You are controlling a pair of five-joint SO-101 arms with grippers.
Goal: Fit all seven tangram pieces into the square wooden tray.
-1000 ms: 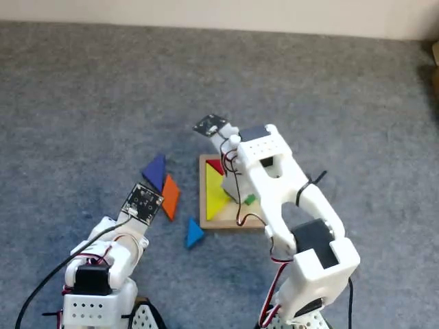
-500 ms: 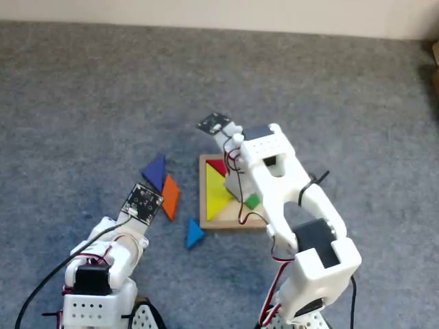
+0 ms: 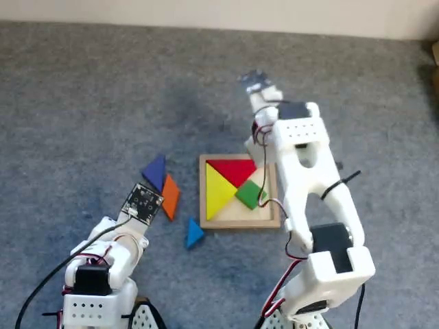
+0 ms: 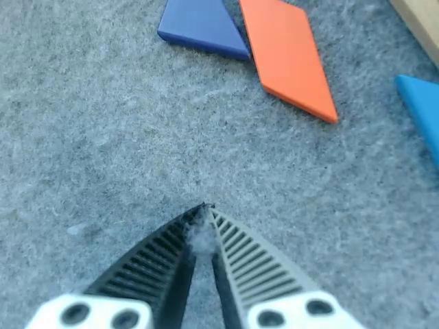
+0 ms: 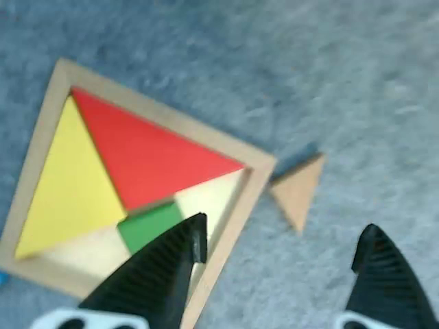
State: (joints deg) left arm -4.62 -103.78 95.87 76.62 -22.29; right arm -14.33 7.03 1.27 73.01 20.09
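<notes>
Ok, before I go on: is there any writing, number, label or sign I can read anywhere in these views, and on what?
No readable text in any view.
The wooden tray, red piece, yellow piece, green piece, dark blue triangle, orange parallelogram, light blue triangle and tan triangle are plain, without print.
The circuit board near the orange parallelogram shows only tiny specks, too small to read.

The surface (image 3: 103,89) is covered in grey, fuzzy, felt-like cloth. The tray (image 5: 254,179) is pale bare wood, matt, and so is the triangle (image 5: 298,188). The orange piece (image 4: 288,58) looks painted and smooth. The left claw (image 4: 200,223) is ribbed matt plastic.
</notes>
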